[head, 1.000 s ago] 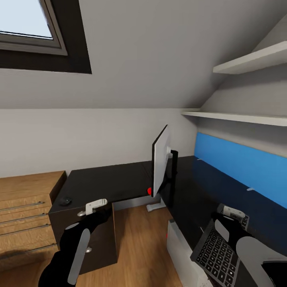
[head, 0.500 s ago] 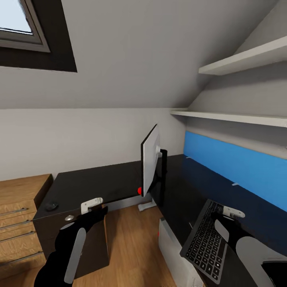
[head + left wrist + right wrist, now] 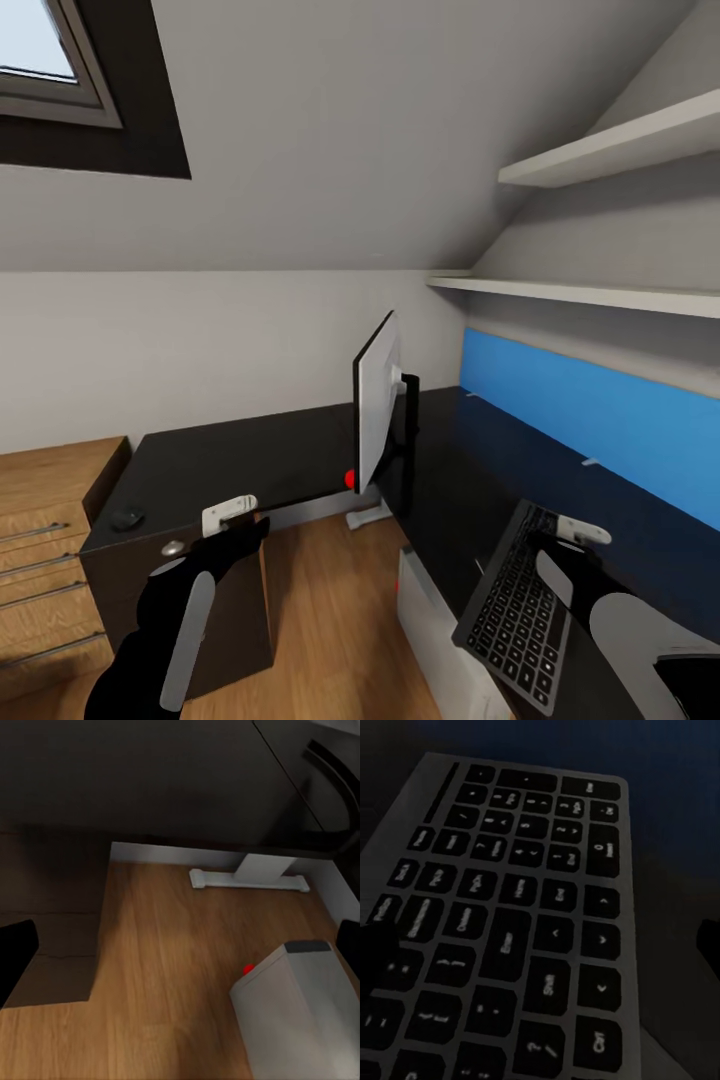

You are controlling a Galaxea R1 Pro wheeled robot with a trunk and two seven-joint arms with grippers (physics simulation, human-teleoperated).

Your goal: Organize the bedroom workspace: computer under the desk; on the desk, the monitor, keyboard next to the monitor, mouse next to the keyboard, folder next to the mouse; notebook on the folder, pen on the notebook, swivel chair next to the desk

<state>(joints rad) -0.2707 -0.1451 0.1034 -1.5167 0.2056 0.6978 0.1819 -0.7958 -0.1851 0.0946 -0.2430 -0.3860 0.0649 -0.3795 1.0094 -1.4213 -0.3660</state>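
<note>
The monitor (image 3: 378,410) stands edge-on at the inner corner of the black desk (image 3: 260,460). A small dark mouse (image 3: 127,518) lies at the desk's left end. The keyboard (image 3: 510,610) (image 3: 517,922) lies slantwise on the right wing, its near side reaching past the desk edge. My right gripper (image 3: 570,540) (image 3: 540,952) hovers open over the keyboard's far end. My left gripper (image 3: 232,515) (image 3: 180,945) is open above the wooden floor. The pale computer (image 3: 435,640) (image 3: 300,1009) stands under the desk. The folder, notebook, pen and swivel chair are out of view.
A light wooden counter (image 3: 45,500) with bar handles adjoins the desk's left end. A dark drawer unit with a silver knob (image 3: 173,547) sits below the mouse. A blue back panel (image 3: 590,420) and two white shelves (image 3: 600,295) line the right wall. A pale desk foot (image 3: 247,879) rests on the floor.
The camera turned right, so the whole scene slid left. The keyboard kept about the same tilt under my right gripper. Nothing has moved in the last half second.
</note>
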